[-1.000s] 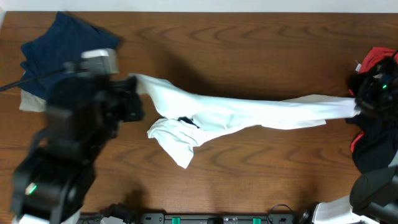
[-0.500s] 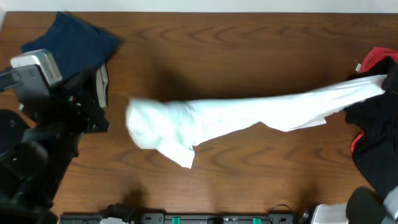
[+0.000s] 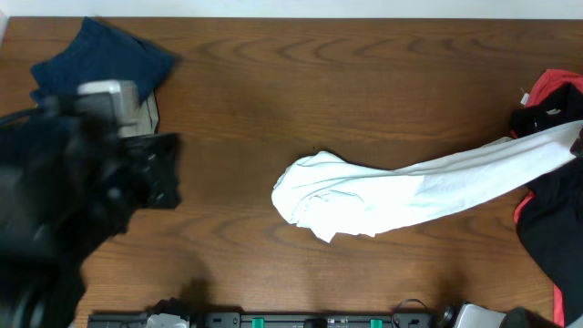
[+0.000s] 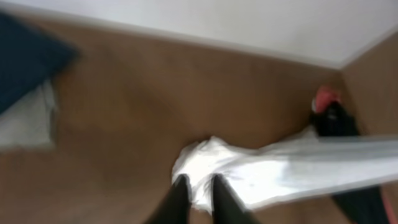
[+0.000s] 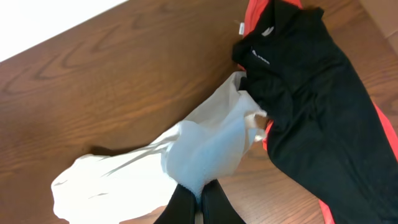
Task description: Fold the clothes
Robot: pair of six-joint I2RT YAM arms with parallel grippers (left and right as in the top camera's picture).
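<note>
The white T-shirt (image 3: pixel 364 196) lies bunched at the table's middle, with one end stretched up to the right edge. No lettering shows. My right gripper (image 5: pixel 200 196) is shut on that stretched end of the shirt (image 5: pixel 205 149) and holds it above the table; in the overhead view the gripper is off the right edge. My left gripper (image 3: pixel 168 173) is blurred at the left, well clear of the shirt. In the left wrist view its fingers (image 4: pixel 198 193) show a narrow gap with nothing between them, and the shirt (image 4: pixel 280 171) lies beyond.
A navy blue folded garment (image 3: pixel 100 59) lies at the back left, on a beige folded one (image 3: pixel 146 118). A black and red garment (image 3: pixel 547 200) lies at the right edge, also in the right wrist view (image 5: pixel 311 106).
My left gripper let go of the shirt's left end and drew back to the left. The right gripper pulled the shirt to the right; the freed end bunched at the middle.
</note>
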